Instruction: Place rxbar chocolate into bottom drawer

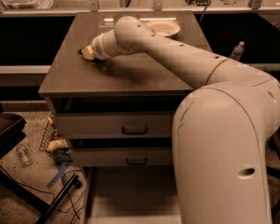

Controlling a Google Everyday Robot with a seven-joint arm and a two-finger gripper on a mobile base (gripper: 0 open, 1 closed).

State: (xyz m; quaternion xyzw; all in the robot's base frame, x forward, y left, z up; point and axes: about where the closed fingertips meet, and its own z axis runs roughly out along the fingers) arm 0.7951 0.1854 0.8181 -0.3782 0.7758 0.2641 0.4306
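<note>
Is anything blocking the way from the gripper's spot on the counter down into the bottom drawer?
Nothing visible does. The gripper is at the countertop left side; the bottom drawer stands pulled out below, upper drawers shut. The robot's body hides its right part.

A lab with floor cables (73, 197); pincer (85, 53) on countertop (130, 76).
</note>
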